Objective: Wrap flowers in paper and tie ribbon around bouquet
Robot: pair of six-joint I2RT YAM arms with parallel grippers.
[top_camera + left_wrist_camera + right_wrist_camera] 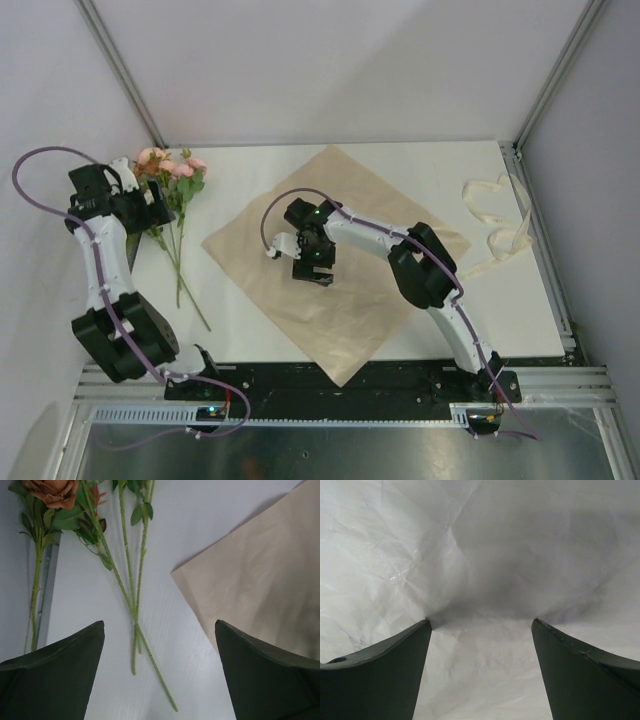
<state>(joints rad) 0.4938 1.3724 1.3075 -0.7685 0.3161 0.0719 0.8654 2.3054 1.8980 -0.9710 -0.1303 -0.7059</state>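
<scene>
Flowers (172, 178) lie loose on the white desk (260, 180) at its left side, blooms toward the far wall and thin green stems trailing toward the arms. They are not yet on the paper (350, 300). That peach sheet is spread flat as a diamond in the middle of the desk, one corner pointing at the stems but apart from them.

The left pincer (160, 630) hangs above the stems with its jaws wide apart and nothing between them. The right pincer (480, 625) sits low over the middle of the paper, jaws also apart and empty. Whether its tips touch the sheet I cannot tell.

I judge the flowers to be very light. Their stems look thin and wiry, likely to roll or fan out if nudged. The best hold looks to be low on the stems, where several cross close together, well clear of the soft blooms and leaves. One orange bloom lies a little aside at the desk's left edge and may need its own pick.

The paper is thin and creased, and will probably slide or lift easily. The ribbon (495, 215) lies in limp loops at the desk's right side.
</scene>
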